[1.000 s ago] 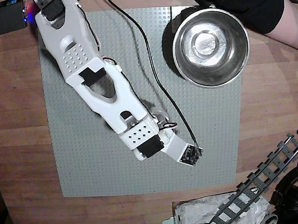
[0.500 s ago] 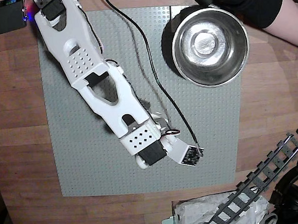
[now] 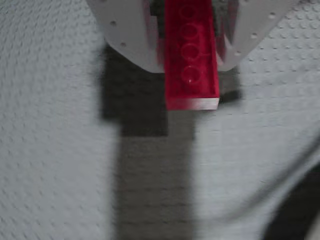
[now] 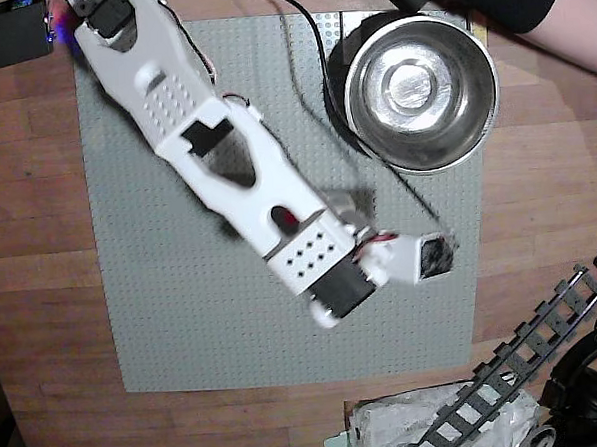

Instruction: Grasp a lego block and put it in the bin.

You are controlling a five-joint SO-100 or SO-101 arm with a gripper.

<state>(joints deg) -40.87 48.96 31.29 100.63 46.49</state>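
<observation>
Lego block (image 3: pixel 191 60): red, oblong, studded, gripped in the hand (image 3: pixel 192 55) above the baseplate (image 3: pixel 60 165). Only the overhead view shows the steel bowl (image 4: pixel 421 87).

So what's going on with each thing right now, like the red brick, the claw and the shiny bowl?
Red lego brick: held between the gripper's fingers, lifted off the plate, shadow below.
Gripper: shut on the brick.
Steel bowl: upright, empty, on the baseplate's corner.
Grey baseplate: flat on the wooden table, no loose bricks visible.
Arm: stretched across the baseplate, short of the bowl.
</observation>
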